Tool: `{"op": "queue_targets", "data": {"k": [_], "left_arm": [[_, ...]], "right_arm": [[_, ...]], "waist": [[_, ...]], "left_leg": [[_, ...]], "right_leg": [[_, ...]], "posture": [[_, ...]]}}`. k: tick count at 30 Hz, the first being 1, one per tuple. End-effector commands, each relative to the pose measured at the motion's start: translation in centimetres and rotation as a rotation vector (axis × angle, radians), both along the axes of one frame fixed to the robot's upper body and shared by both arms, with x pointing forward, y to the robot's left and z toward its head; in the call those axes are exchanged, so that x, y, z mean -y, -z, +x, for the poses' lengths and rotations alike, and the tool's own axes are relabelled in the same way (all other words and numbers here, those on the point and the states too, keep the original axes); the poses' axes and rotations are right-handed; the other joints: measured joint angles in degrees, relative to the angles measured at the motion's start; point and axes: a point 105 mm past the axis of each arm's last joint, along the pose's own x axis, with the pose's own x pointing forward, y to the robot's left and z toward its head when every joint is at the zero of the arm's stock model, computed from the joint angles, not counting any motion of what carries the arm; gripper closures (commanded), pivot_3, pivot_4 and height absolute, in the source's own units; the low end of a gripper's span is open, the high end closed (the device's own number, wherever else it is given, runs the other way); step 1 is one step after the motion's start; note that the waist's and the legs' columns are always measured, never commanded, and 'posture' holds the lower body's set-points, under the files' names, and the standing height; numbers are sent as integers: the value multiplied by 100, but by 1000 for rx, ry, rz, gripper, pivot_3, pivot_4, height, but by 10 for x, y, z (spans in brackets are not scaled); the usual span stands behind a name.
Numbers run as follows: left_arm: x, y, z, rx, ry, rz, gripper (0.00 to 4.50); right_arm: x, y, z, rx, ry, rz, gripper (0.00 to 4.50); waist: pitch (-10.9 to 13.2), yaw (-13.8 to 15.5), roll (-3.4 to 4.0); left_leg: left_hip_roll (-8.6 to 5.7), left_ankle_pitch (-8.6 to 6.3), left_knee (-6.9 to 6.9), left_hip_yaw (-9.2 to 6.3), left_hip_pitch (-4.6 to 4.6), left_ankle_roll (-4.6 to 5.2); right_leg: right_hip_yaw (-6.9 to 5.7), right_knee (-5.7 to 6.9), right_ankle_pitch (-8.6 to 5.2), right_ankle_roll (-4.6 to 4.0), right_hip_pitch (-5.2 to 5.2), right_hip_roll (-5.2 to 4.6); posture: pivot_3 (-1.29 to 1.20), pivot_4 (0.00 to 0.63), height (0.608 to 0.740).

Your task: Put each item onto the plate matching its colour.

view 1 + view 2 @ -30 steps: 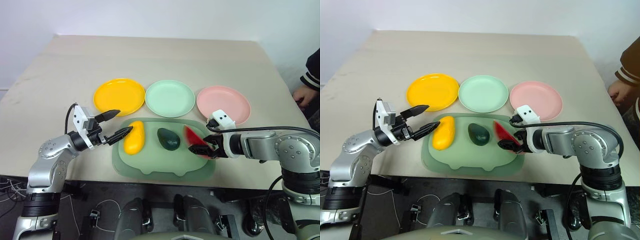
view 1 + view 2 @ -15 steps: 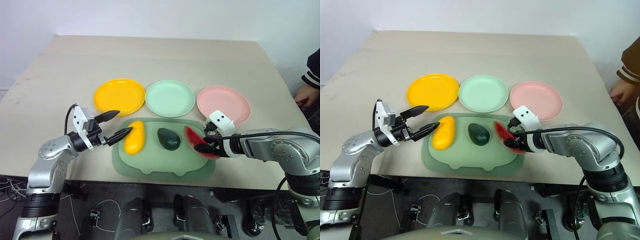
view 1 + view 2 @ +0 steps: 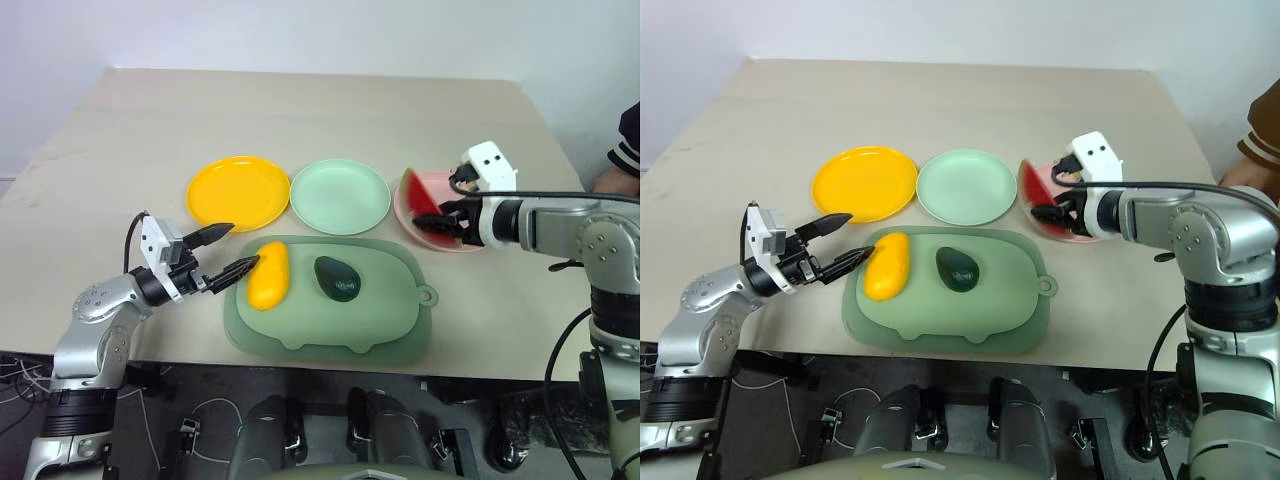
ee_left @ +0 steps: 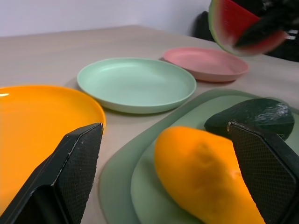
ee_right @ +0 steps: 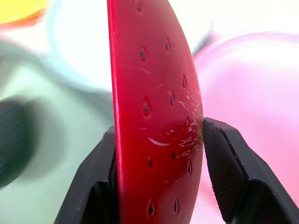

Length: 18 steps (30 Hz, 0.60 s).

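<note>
My right gripper (image 3: 434,216) is shut on the red watermelon wedge (image 5: 154,116) and holds it above the left part of the pink plate (image 4: 205,63). On the dull-green tray (image 3: 330,335) lie the yellow mango (image 3: 268,274) and, to its right, the dark green avocado (image 3: 338,278). My left gripper (image 3: 245,245) hovers open just left of the mango, with one fingertip close to the mango's far end. Behind the tray sit the yellow plate (image 3: 238,192) and the mint green plate (image 3: 340,196), both with nothing on them.
The three plates stand in a row behind the tray, close together. A person's striped sleeve (image 3: 628,150) and hand show at the table's right edge. The tray's small loop tab (image 3: 428,296) sticks out on its right side.
My right gripper shut on the watermelon wedge, lifted it off the tray's right side and carried it back and to the right, over the pink plate. The left arm has stayed in place.
</note>
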Motion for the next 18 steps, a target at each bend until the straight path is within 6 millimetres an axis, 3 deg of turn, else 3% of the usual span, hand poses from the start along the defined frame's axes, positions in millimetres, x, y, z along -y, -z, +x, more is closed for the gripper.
{"op": "queue_targets", "data": {"k": [1, 6, 12, 18], "left_arm": [[-1, -12, -2, 55, -2, 13, 0], [-4, -11, -4, 57, -12, 17, 0], [-9, -9, -6, 58, -25, 19, 0], [-11, -7, -8, 56, -31, 22, 0]], "right_arm": [[18, -8, 22, 45, 106, -4, 2438], [40, 12, 48, -6, 196, -44, 2438], [50, 23, 59, -42, 224, -72, 2438], [52, 23, 61, -43, 216, -77, 339]], "waist": [[0, -14, 1], [2, -30, 3], [5, -33, 9], [5, -39, 9]], "left_leg": [[0, 1, 0, 2, 0, -1], [1, 2, 0, 5, 1, -3], [1, 3, -2, 9, 0, -4], [2, 5, -2, 9, 1, -7]], "right_leg": [[0, 2, 0, 0, -1, 0], [1, 6, 0, 1, -3, 1], [2, 15, 1, 6, -11, 1], [5, 24, 1, 6, -15, -1]], "posture": [[0, 150, 696], [0, 150, 696], [0, 150, 696], [0, 150, 696]]}}
